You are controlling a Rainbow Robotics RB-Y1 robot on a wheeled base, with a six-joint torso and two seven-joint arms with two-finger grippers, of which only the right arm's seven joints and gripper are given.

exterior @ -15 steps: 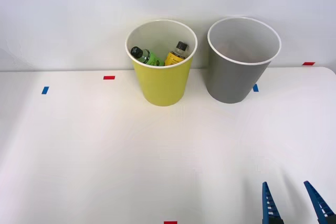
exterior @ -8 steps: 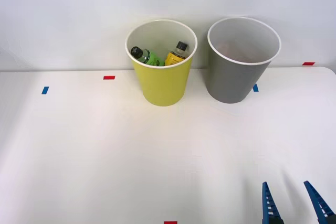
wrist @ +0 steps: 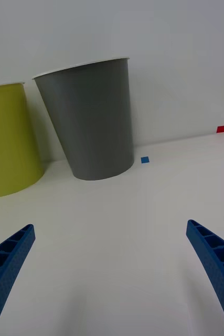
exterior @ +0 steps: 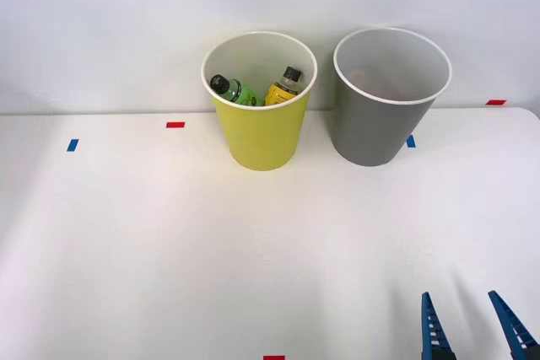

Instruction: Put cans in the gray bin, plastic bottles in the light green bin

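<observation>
Nothing has moved since before: right end effector (exterior: 472, 326) stays wide open, empty, above table (exterior: 169, 242)

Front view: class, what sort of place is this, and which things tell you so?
Probably a robot test bench, not a home: a bare white table marked with tape, two sorting bins against a blank wall, and a blue claw.

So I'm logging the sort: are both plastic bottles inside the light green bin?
Yes. The green bottle and the yellow-orange bottle both lean inside the light green bin, black caps below its white rim.
</observation>
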